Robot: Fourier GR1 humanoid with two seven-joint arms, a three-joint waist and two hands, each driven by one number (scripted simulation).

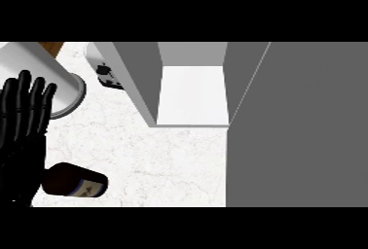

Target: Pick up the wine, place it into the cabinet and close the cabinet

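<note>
Right, the wine bottle (75, 181) sits low at the frame's left on the pale marbled desk (151, 155), just right of the left hand (20, 143) and against its wrist side; that black hand is spread flat, fingers straight up, clamped on nothing; the right hand is out of shot, so the left is clearly nearer. Dark, round-bodied, label facing lower right; its length seems to slant upper left to lower right. The cabinet (193, 97) gapes upper centre, smooth white shelf bare, grey door (298, 126) swung wide at right.
</note>
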